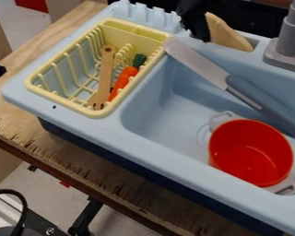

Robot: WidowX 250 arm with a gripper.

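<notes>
One wedge (228, 35) at the tool (196, 24): grip unconfirmed

Position: I have the tool at the back edge of the light-blue sink (128, 140), which sits on the wooden bench (14, 122). The tan wedge adjoins the tool's right side in the view, by the back rim and short of the grey faucet (290, 44).

Tool state: from this angle, with black parts against a dark background, I cannot tell whether the tool is spread, pressed together or pinching the wedge.

Step in hand: judged from the close placement, handling of the wedge, either at the grasp or at the release.

Next move: verify the hold first. If it is confirmed, raise the wedge clear of the rim before any sideways travel; if it is released, back the tool off without dragging the wedge.

Clearances: the knife (255, 94) slants across the sink just in front, blade end at the yellow rack (41, 92) corner. The rack holds a wooden utensil (105, 73) and a carrot (123, 82). The red pot (251, 152) is in the basin, beneath the knife handle's side.
</notes>
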